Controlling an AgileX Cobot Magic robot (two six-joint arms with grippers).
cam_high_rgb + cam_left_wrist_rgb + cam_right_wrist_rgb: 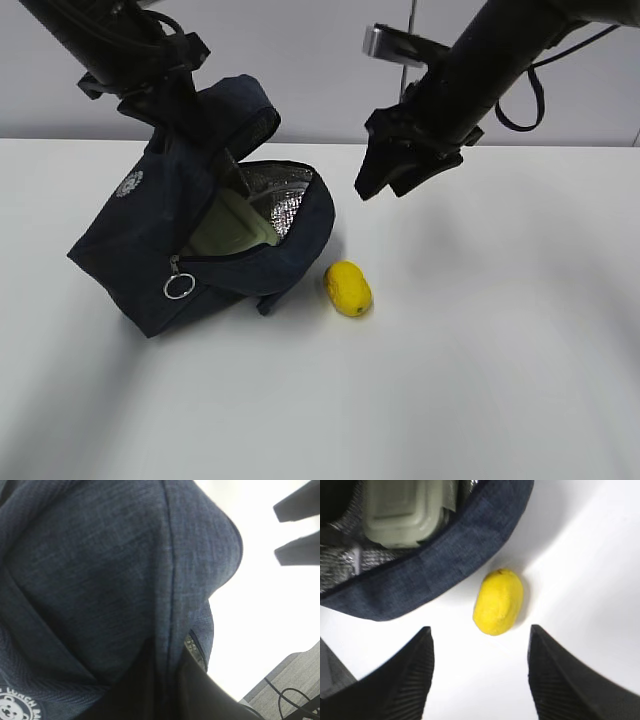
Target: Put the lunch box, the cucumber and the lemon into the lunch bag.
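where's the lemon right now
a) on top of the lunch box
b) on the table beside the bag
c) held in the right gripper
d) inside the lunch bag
b, the lemon lies on the white table just outside the lunch bag, below the open right gripper.

Lunch bag point(150, 250) — matt woven cloth, crinkled foil lining; lemon point(348, 288) — dimpled, faintly glossy.
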